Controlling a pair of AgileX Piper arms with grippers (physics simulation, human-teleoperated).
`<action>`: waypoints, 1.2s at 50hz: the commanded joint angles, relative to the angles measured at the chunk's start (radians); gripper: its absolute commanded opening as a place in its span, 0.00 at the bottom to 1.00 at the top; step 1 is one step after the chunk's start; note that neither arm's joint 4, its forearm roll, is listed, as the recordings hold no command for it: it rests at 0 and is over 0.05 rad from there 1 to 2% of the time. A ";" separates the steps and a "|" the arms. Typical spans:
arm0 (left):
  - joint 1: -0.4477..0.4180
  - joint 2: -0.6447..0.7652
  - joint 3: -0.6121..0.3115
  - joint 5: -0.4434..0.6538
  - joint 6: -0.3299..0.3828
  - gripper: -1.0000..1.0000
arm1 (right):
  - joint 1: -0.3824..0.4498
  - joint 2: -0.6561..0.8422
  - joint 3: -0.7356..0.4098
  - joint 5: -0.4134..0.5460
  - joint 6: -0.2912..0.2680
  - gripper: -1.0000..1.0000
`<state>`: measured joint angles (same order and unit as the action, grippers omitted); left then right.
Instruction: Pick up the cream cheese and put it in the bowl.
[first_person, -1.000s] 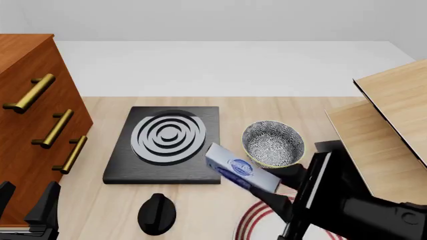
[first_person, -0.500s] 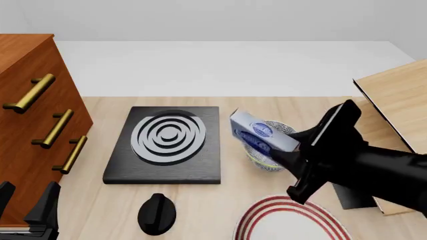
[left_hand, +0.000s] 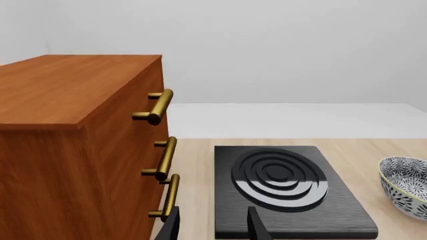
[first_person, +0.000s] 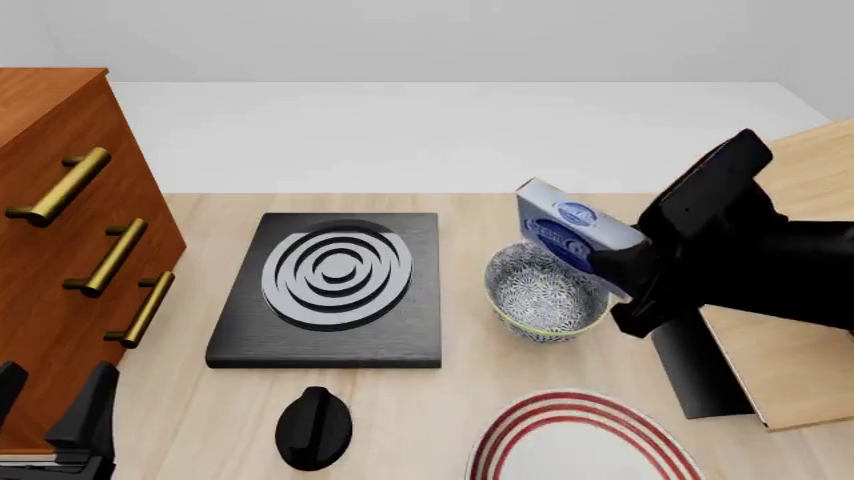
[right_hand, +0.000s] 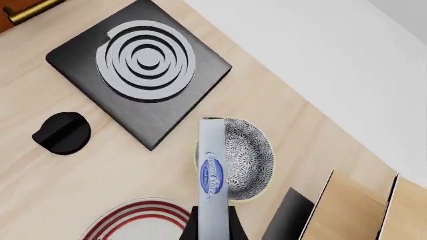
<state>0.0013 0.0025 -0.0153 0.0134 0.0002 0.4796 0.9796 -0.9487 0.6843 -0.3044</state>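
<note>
Looking along the left pincer (left_hand: 213, 229) from its wrist camera, two dark fingers stand spread with nothing between them, low over the table (left_hand: 393, 145) beside the wooden drawer cabinet (left_hand: 80, 145). The black burner plate (left_hand: 287, 192) lies ahead, and at 3 o'clock the speckled bowl (left_hand: 405, 185) shows only part of its wall and rim; what it holds cannot be told from here.

From the front camera, the right pincer (first_person: 617, 272) is pinching the cream cheese (first_person: 574, 235) by one end, tilted, its free end raised toward 11 o'clock. The box hangs above the bowl (first_person: 545, 290), over the rim's 1 o'clock side, probably so a release drops it inside. The bowl's visible interior is empty. A black knob (first_person: 314, 428) sits at 8 o'clock and the red-ringed plate (first_person: 581, 440) at 6 o'clock of the bowl, the plate bare.

Through the right wrist camera, the cream cheese (right_hand: 212, 180) appears edge-on, overlapping the bowl (right_hand: 250, 159), whose patterned inside holds nothing. Pincer fingers clamp the box's near end.
</note>
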 joint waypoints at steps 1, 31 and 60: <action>0.000 0.000 -0.012 0.011 0.000 1.00 | -0.064 0.021 -0.034 0.045 0.032 0.00; 0.000 0.002 0.001 -0.002 0.000 1.00 | -0.147 0.161 0.042 -0.074 0.063 0.00; 0.000 0.001 0.001 -0.002 0.000 1.00 | -0.173 0.346 0.025 -0.195 0.091 0.00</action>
<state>0.0013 0.0039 -0.0140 0.0110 0.0002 0.3111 1.2694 -0.9194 0.5325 -0.2282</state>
